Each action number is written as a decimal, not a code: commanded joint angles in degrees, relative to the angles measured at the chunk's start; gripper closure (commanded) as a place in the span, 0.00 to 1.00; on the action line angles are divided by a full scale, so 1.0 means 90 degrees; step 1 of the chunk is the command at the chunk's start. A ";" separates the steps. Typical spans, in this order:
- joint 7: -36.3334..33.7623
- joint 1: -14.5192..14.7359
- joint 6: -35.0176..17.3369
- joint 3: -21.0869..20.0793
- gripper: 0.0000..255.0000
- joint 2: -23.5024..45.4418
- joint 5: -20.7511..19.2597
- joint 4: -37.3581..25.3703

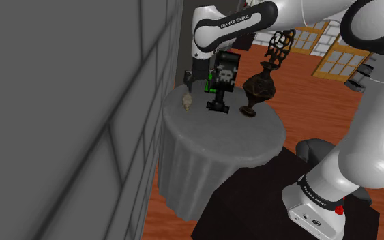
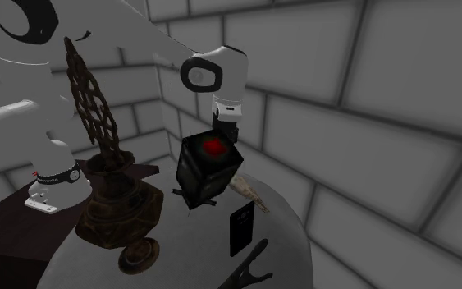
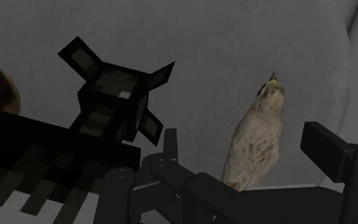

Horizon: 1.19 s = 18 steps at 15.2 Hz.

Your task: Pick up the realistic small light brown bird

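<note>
Reaching down, the arm (image 1: pixel 234 24) holds its spread claw (image 3: pixel 244 145) astride the bird (image 3: pixel 260 124).

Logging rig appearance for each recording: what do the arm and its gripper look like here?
The arm is glossy white with rounded links and dark joint sections. One black band carries white FRANKA EMIKA lettering, and another lettered band rings the base, beside a small red mark. The gripper is all black, with two angular, blocky fingers.
</note>
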<state>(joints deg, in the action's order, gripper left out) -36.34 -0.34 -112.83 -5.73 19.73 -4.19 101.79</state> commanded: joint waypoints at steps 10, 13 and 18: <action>-0.0764 0.0136 0.0433 0.0315 0.00 0.2610 -0.0161 -0.2856; -0.0777 0.0137 0.0255 0.0320 0.00 0.2733 -0.0169 -0.2801; -0.0792 0.0142 0.0105 0.0324 1.00 0.2850 -0.0177 -0.2767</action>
<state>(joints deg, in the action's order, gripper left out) -43.43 0.92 -111.75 -2.81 45.33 -5.78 76.81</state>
